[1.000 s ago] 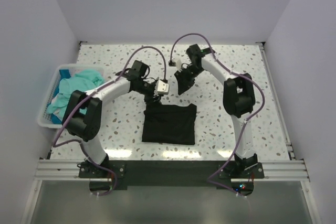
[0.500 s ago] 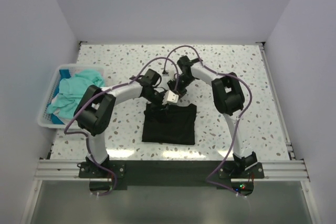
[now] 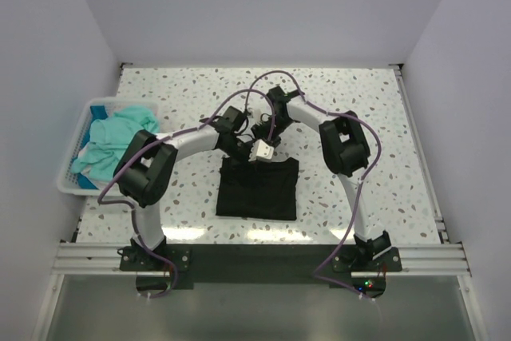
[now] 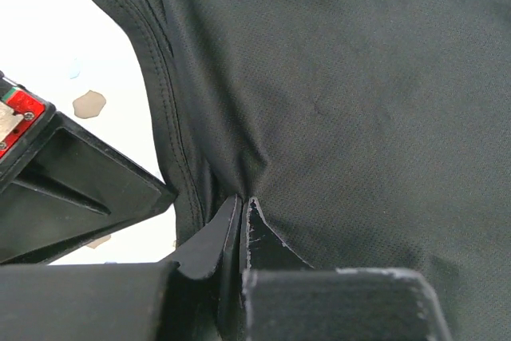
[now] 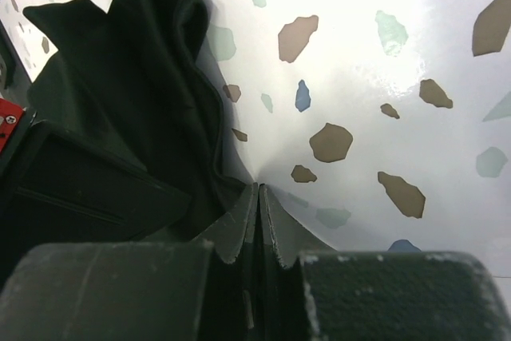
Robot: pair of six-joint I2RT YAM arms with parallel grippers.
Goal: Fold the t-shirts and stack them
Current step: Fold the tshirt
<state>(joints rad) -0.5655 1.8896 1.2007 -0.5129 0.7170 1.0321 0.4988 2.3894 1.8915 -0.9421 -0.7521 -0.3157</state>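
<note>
Black t-shirt (image 3: 257,189), partly folded, is lying at the middle of the table (image 3: 383,189), its far edge under the two tools. I am pinching that edge with both: the left tool (image 4: 242,207) is clamped on cloth beside a stitched hem, the right tool (image 5: 258,194) on a bunched fold. For a clean fold, I judge both should travel together, level, edge taut. Teal t-shirts (image 3: 112,135) are waiting in the basket (image 3: 72,190).
</note>
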